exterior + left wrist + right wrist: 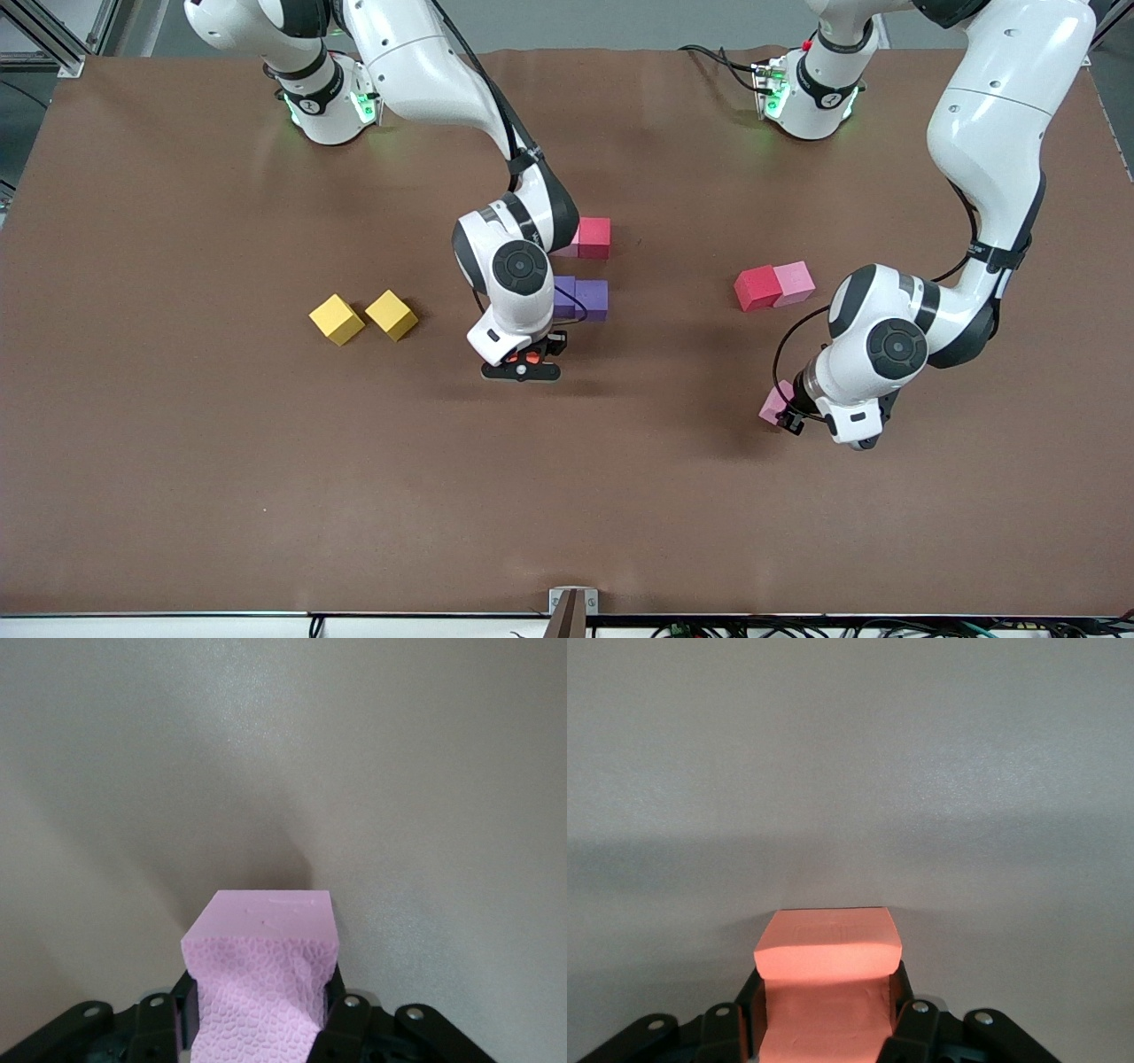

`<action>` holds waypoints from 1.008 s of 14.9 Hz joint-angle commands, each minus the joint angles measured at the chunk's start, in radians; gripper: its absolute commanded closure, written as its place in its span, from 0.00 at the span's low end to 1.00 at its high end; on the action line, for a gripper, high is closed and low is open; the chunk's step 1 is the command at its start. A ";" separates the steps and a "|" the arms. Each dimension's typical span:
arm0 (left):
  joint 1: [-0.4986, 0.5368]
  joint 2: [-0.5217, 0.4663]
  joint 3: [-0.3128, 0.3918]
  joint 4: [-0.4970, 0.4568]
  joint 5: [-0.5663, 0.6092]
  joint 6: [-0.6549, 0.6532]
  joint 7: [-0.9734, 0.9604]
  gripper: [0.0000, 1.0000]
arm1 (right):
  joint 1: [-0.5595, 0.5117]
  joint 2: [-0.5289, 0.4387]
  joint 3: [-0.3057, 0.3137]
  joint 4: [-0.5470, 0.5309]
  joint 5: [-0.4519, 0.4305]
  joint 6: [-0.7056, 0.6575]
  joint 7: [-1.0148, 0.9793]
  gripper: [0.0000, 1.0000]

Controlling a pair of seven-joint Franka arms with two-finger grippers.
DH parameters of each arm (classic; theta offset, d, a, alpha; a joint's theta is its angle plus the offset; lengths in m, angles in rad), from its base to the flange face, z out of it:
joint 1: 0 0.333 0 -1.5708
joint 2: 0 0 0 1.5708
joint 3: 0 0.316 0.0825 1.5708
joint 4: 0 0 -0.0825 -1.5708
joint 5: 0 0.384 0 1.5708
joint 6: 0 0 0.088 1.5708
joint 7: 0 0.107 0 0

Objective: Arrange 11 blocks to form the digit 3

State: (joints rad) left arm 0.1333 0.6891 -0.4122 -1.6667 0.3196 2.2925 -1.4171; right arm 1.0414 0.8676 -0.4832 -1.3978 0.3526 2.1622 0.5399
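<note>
Blocks of soft, light matte foam dented under pressure: left gripper clamped a pink foam cube by opposite faces above the brown desk; right gripper likewise squeezed an orange foam cube

A robotics lab bench.
Two white robot arms are bolted by their bases to a table under a plain brown mat, with aluminium framing at one corner, loose cables and foam cubes as props.
</note>
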 commanded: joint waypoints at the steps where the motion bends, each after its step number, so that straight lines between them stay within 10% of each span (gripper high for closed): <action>1: 0.003 0.007 -0.003 0.013 -0.011 -0.005 0.001 0.67 | 0.011 -0.027 -0.003 -0.030 0.012 0.004 0.005 0.97; 15: 0.003 0.010 -0.003 0.013 -0.010 -0.005 0.007 0.66 | 0.006 -0.021 -0.003 -0.038 0.009 0.018 0.002 0.97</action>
State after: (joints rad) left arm 0.1333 0.6895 -0.4123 -1.6667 0.3196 2.2925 -1.4171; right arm 1.0414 0.8676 -0.4836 -1.4044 0.3526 2.1666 0.5399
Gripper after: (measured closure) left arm 0.467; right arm 0.441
